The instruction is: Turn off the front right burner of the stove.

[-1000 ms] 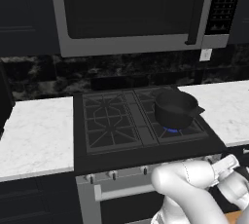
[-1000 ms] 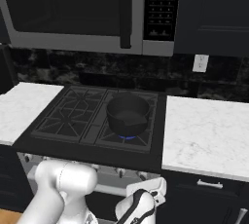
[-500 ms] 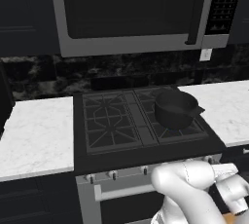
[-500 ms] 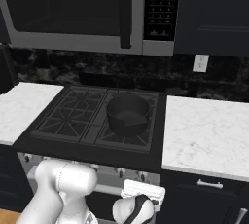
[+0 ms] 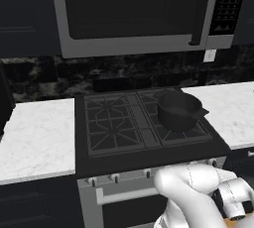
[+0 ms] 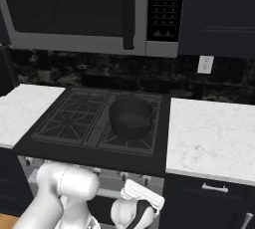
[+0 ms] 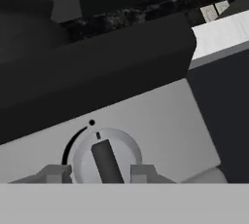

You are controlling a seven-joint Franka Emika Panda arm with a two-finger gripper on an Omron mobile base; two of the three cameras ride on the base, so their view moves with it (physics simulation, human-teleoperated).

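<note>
Your end effector [image 7: 101,173] sits right at the silver knob [image 7: 104,157] on the steel front of the stove [image 5: 149,145], its two fingertips [image 7: 56,173] spread either side of the knob's dial with the dark grip bar between them; the jaws are open and bracket the knob, though you can't quite tell whether the pads touch it, since the grey band cuts off the bottom. The bar's long axis runs nearly up the panel, its top leaning slightly toward the dot mark [image 7: 91,121] at the end of the black arc. Judging by that, any further turn must pivot about the knob's centre, straight ahead of the hand. Beyond and above, the base views show the front right burner [image 6: 130,136] under a dark pot [image 6: 130,117], with no blue flame there. White worktop [image 6: 211,138] lies just beside it.
</note>
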